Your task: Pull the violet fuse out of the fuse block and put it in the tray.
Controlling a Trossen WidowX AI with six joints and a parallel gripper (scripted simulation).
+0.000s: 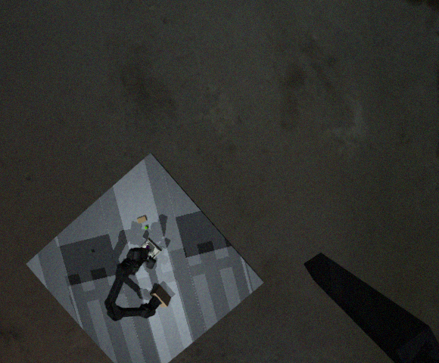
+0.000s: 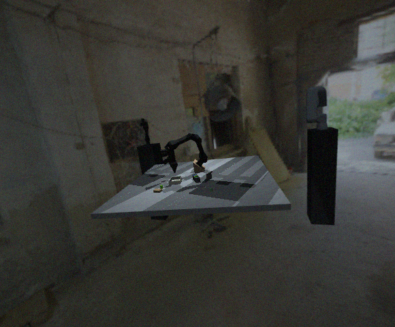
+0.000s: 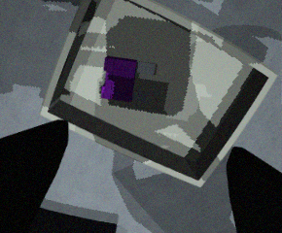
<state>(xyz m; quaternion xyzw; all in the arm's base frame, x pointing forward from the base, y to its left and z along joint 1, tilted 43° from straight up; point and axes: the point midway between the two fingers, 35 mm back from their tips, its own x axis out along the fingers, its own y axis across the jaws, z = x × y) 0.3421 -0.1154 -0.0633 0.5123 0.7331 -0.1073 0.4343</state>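
The violet fuse lies inside the tray, on its floor towards the left in the wrist view. My gripper is open and empty above the tray's near side. Its fingertips stand wide apart, and the fuse lies beyond them, not between them. The dark fuse block stands to the right of the tray in the exterior view, with small green and blue fuses on it. Its details are too small to tell.
A tan block and a small green object stand beyond the tray. A brown tilted box is by the arm. A small dark shadow lies right of the fuse block. Shadows cross the table.
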